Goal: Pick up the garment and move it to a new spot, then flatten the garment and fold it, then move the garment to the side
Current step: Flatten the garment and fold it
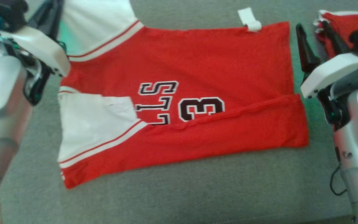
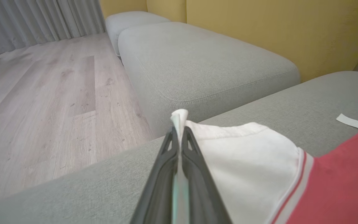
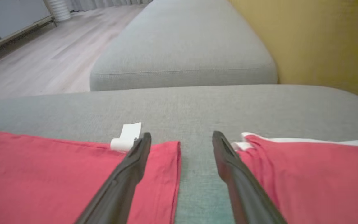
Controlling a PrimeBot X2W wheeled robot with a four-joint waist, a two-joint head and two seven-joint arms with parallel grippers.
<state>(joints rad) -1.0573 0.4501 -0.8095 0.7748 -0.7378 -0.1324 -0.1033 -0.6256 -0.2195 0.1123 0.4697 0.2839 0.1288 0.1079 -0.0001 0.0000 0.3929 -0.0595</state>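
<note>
left wrist view: left gripper [image 2: 180,130] clenched on garment [image 2: 253,161] over grey cushion [image 2: 73,193], wood floor [image 2: 42,109] beyond; right gripper [image 3: 181,135] released.

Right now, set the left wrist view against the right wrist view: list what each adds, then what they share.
Left wrist view adds: the left gripper shut on the white edge of the red jersey, and grey curtains.
Right wrist view adds: the right gripper open, its gap over bare grey cushion between the jersey's hem and a second red garment, plus a pale cabinet.
Shared: the jersey, its white tag, the cushion, the yellow wall, the wood floor.
</note>
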